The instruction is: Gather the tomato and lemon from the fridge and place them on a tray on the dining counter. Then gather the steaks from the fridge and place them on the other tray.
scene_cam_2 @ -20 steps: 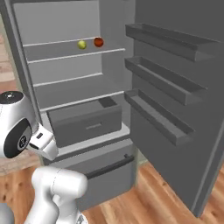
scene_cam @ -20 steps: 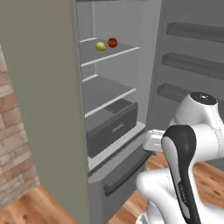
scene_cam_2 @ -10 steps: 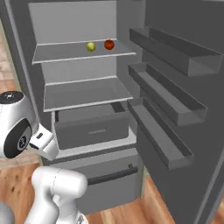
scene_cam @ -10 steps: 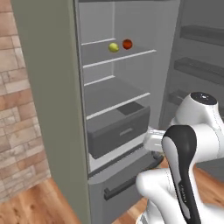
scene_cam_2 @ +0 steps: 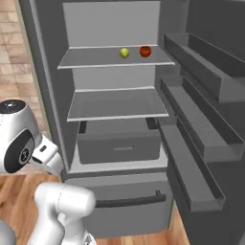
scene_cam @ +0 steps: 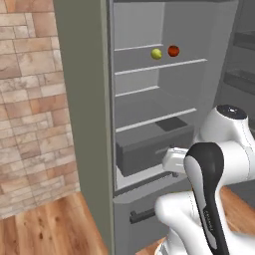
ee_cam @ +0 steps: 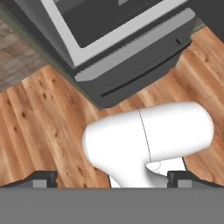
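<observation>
The grey fridge (scene_cam: 84, 124) stands open in front of me, its inside (scene_cam_2: 115, 28) lit. On its top shelf the yellow-green lemon (scene_cam: 156, 54) (scene_cam_2: 124, 52) lies just left of the red-orange tomato (scene_cam: 173, 51) (scene_cam_2: 145, 51), a small gap between them. My gripper (ee_cam: 113, 179) is open and holds nothing, fingertips (ee_cam: 43, 178) wide apart, pointing down at the wood floor in front of the fridge's lower drawer front (ee_cam: 131, 65). It is far below the two fruits. Steaks, trays and the dining counter are out of view.
The fridge door (scene_cam_2: 201, 143) hangs open at the right, its shelf bins jutting toward me. A grey inner bin (scene_cam_2: 119, 146) sits under the two bare shelves. A brick wall (scene_cam: 30, 99) flanks the fridge's left side. Wood floor (ee_cam: 39, 122) lies below.
The whole picture has shifted: the base has moved and the fridge now looks nearer and more head-on. Lemon and tomato stay on their shelf. The arm keeps its folded pose.
</observation>
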